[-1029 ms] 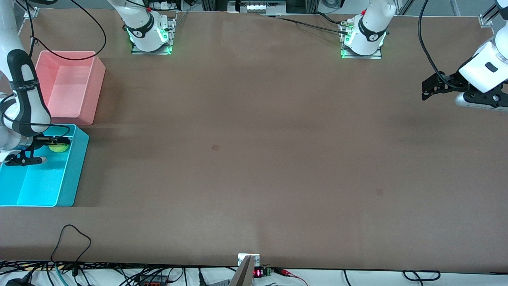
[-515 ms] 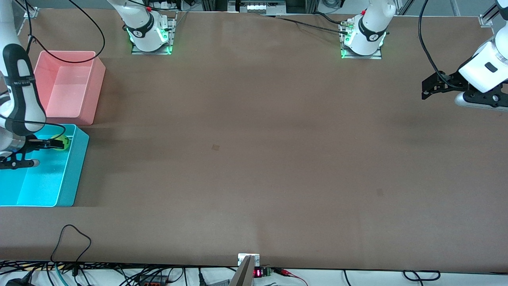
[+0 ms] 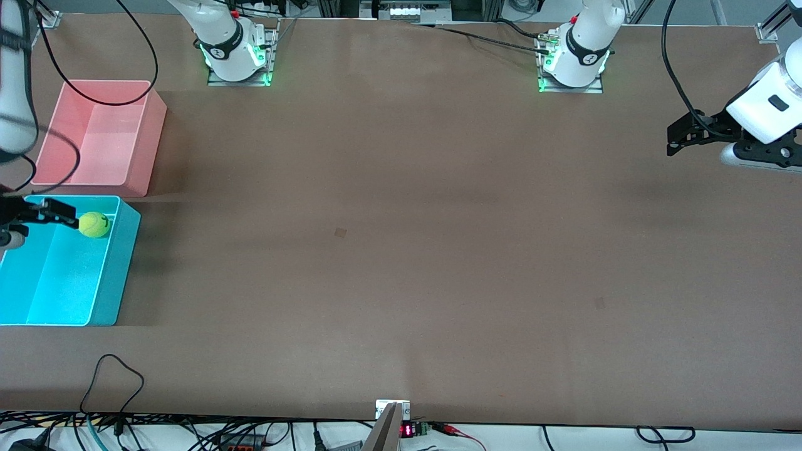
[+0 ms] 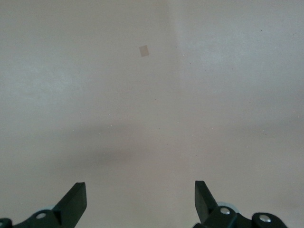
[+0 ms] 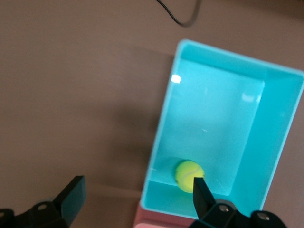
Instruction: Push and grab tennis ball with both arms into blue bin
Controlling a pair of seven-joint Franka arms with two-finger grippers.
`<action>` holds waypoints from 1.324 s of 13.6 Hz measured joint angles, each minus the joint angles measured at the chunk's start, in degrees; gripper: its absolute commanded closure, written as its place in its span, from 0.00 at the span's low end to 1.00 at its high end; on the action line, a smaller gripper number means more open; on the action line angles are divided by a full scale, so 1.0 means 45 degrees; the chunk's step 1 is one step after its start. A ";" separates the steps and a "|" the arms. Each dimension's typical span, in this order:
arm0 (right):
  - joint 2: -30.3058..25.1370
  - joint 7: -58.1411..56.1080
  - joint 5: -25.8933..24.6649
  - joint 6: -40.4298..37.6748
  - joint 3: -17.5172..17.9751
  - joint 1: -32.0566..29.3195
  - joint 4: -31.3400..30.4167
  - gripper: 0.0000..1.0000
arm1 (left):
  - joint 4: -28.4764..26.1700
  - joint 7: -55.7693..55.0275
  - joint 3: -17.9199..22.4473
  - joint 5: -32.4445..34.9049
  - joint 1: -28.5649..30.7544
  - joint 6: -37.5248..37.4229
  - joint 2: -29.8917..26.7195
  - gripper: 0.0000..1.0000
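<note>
The yellow-green tennis ball lies inside the blue bin, in the corner next to the pink bin, at the right arm's end of the table. My right gripper hangs open above that end of the bin, with nothing between its fingers. In the right wrist view the tennis ball rests on the floor of the blue bin, well below the right gripper. My left gripper waits open over bare table at the left arm's end. In its own wrist view the left gripper is empty.
A pink bin stands against the blue bin, farther from the front camera. A black cable loop lies near the table's front edge. The arm bases sit along the table's back edge.
My right gripper has opened, let go of the ball and lifted away toward the table's end. The ball stays in the blue bin. The left arm has hardly moved.
</note>
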 measured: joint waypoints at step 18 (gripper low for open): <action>-0.2443 0.4107 0.0100 -0.3785 -0.0169 0.2586 0.1015 0.00 | 0.0058 0.0000 0.0000 0.0000 -0.0002 -0.0009 0.0065 0.00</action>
